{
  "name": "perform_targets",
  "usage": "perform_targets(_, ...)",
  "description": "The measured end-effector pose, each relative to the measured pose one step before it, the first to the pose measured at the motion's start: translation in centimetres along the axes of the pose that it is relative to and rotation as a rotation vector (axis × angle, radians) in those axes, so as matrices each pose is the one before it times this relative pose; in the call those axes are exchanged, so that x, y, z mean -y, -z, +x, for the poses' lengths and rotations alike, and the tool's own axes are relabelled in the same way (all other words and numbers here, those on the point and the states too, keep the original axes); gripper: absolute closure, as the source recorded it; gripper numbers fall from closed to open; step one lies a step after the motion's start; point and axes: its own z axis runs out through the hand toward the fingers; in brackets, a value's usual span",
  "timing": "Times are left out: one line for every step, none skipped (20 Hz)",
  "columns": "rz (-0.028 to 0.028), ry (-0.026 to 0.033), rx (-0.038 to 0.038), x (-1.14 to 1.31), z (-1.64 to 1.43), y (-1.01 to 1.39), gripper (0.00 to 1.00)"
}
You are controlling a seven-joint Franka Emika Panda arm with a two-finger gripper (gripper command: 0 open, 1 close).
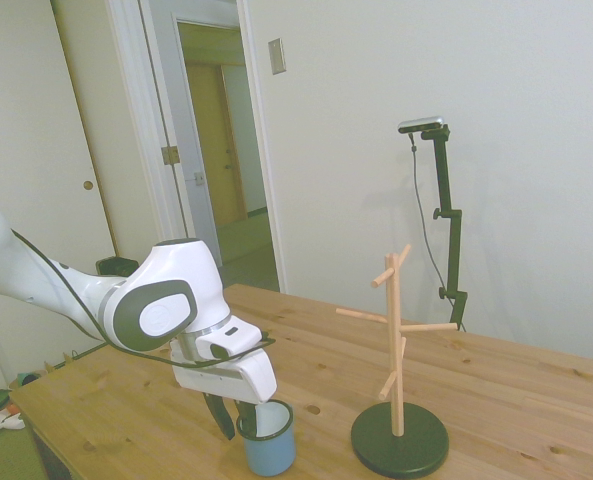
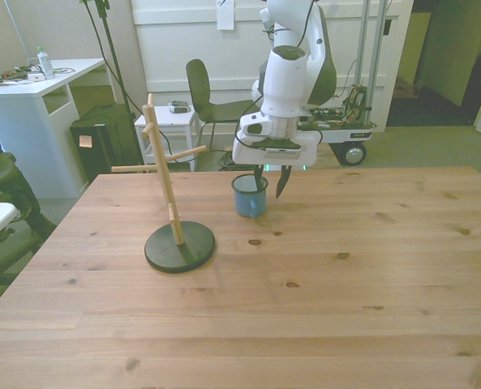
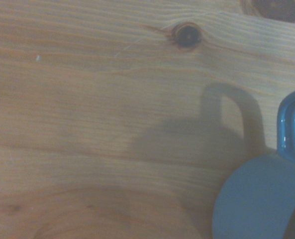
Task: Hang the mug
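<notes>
One wooden peg rack (image 2: 169, 185) stands on the table (image 2: 321, 292) at the front view's left; just right of it, the mug (image 2: 249, 195) sits upright, the gripper (image 2: 270, 183) spread wide astride its rim.

Readable text: we find none in any view.
Mug (image 2: 249, 198): we see plain blue enamel, no print or logo.
Robot arm (image 2: 289, 73): we see white casing, no legible brand.
Paper on the wall (image 2: 225, 14) behind the arm: too small for us to read.
</notes>
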Motion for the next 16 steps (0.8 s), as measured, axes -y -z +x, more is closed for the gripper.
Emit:
perform_targets(0.00017, -0.00118, 0.00071, -0.059, 0.048, -0.061, 1.00)
perform_targets(-0.00004, -0.00109, 0.00093, -0.067, 0.045, -0.052, 1.00)
perform_targets(0.00001, -0.00099, 0.00065, -0.061, 0.036, -0.025, 1.00)
perform_targets(-0.00011, 0.00025, 0.00052, -0.034, 0.020, -0.022, 1.00)
perform_targets(-0.00006, 0.00115, 0.00010, -0.001, 0.003, -0.005, 1.00)
perform_targets(0.00013, 0.00138, -0.00031, 0.008, 0.008, 0.013, 1.00)
perform_targets(0.00034, 0.00112, -0.00085, 0.025, 0.018, 0.039, 1.00)
perform_targets(-0.00012, 0.00070, -0.00041, 0.015, 0.001, 0.012, 1.00)
perform_targets(-0.00057, 0.00162, -0.00080, 0.022, -0.001, 0.015, 1.00)
perform_targets(-0.00095, 0.00205, -0.00117, 0.038, -0.002, 0.028, 1.00)
perform_targets(-0.00061, 0.00149, -0.00081, 0.033, -0.005, 0.025, 1.00)
perform_targets(-0.00063, 0.00114, -0.00118, 0.012, 0.018, 0.036, 1.00)
perform_targets(-0.00201, 0.00189, -0.00112, -0.002, 0.028, 0.036, 1.00)
perform_targets(-0.00327, 0.00321, -0.00331, -0.023, 0.072, 0.087, 1.00)
perform_targets(-0.00686, 0.00576, -0.00671, -0.098, 0.132, 0.153, 1.00)
perform_targets(-0.00996, 0.00790, -0.00699, -0.214, 0.214, 0.242, 1.00)
